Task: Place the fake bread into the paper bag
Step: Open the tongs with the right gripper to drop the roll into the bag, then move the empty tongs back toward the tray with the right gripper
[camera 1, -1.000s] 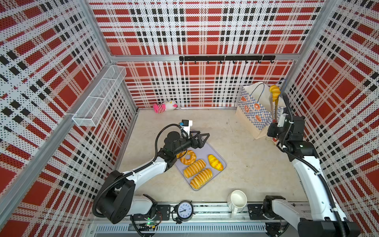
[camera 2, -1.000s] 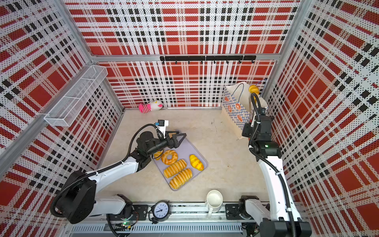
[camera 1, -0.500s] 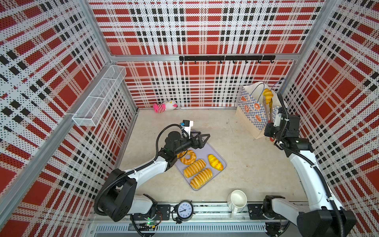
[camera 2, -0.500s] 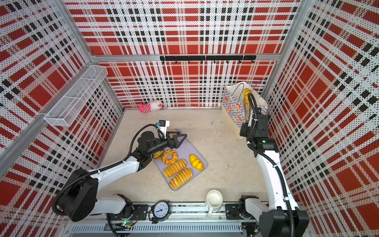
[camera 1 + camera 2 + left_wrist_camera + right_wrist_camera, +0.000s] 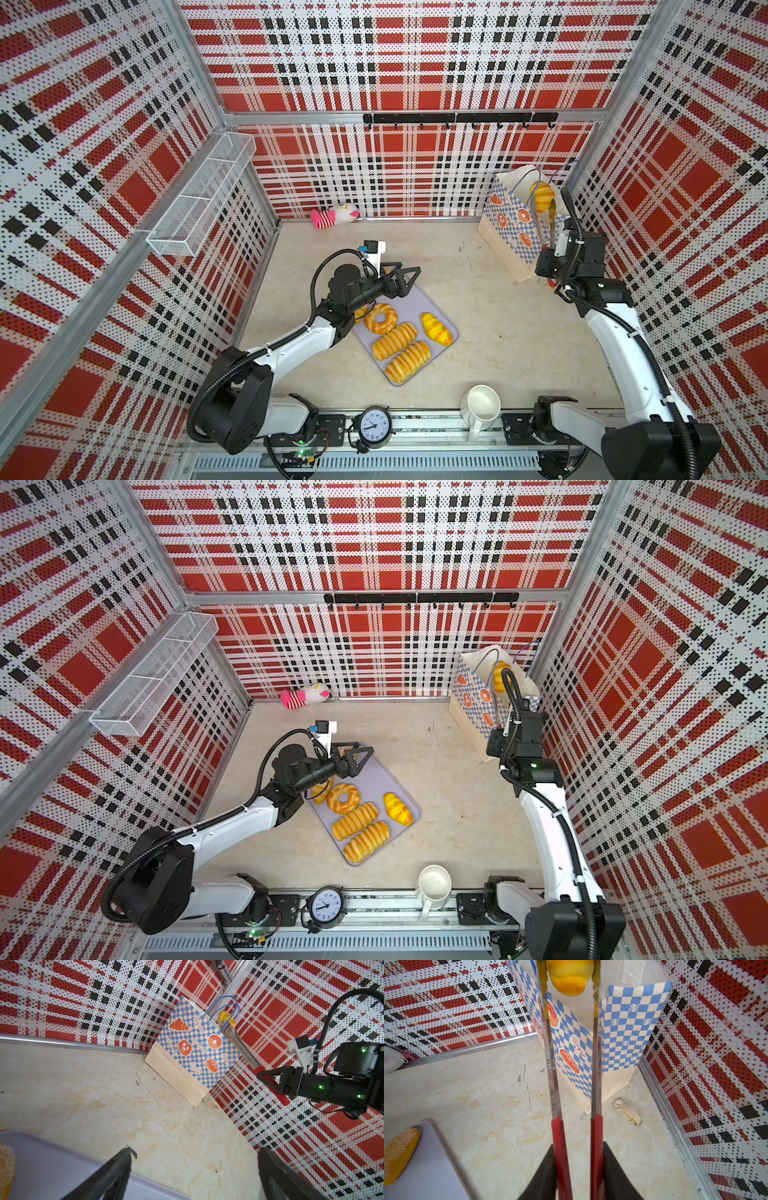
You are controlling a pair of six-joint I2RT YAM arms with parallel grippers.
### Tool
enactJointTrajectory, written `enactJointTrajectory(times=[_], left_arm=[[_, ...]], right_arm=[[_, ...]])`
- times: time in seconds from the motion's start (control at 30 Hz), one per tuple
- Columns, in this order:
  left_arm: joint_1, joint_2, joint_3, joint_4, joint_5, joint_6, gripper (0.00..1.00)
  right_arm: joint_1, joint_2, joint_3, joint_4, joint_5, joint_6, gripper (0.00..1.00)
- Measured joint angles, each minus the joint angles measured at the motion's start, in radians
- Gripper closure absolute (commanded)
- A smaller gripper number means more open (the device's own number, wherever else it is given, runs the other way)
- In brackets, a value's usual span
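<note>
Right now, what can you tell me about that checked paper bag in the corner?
The paper bag stands upright and open in the far right corner. It looks like cream paper with blue-and-white checks, orange pastry prints and thin blue cord handles. Metal tongs hold a yellow pastry over its mouth; a small wristwatch lies by its base.

**Lettering on the paper bag [image 5: 193,1051].**
Red cursive words stand among the orange pastry prints on the bag's blue-and-white checked face. "Baguette" runs between the croissant print and the ring doughnut print. "Croissant" and "Pretzel" flank the pretzel print. "Bagel" stands near the doughnut and the scored loaf, and "french bread" beside that loaf. "Bagel" reads again in the right wrist view. The numerals on the clock [image 5: 375,427] at the bench's front rail are too small to read.
</note>
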Motion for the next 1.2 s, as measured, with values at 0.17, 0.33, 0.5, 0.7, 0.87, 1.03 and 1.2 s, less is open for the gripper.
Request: enactJointTrajectory(times=[0.17, 0.33, 0.5, 0.7, 0.87, 1.03, 1.2], left_arm=[[-0.001, 0.0, 0.0, 0.0, 0.0, 0.0, 0.03], [-0.001, 0.0, 0.0, 0.001, 0.0, 0.0, 0.03], [-0.001, 0.0, 0.0, 0.001, 0.0, 0.0, 0.03], [-0.005, 0.0, 0.0, 0.001, 0.0, 0.0, 0.03], [-0.006, 0.0, 0.0, 0.001, 0.0, 0.0, 0.03], [-0.006, 0.0, 0.0, 0.001, -0.001, -0.002, 0.03], [-0.006, 0.0, 0.0, 0.001, -0.01, -0.01, 0.04]], right_arm=[[0.0, 0.0, 0.0, 0.0, 0.003, -0.001, 0.63], [0.0, -0.002, 0.0, 0.0, 0.008, -0.001, 0.63], [0.0, -0.014, -0.006, -0.003, 0.011, -0.001, 0.62], [0.0, -0.025, -0.007, -0.003, 0.014, -0.002, 0.61], [-0.001, -0.04, -0.008, -0.003, 0.016, -0.002, 0.62], [-0.002, -0.103, -0.023, -0.005, 0.02, 0.0, 0.63], [-0.004, -0.213, -0.049, 0.012, -0.011, 0.005, 0.63]])
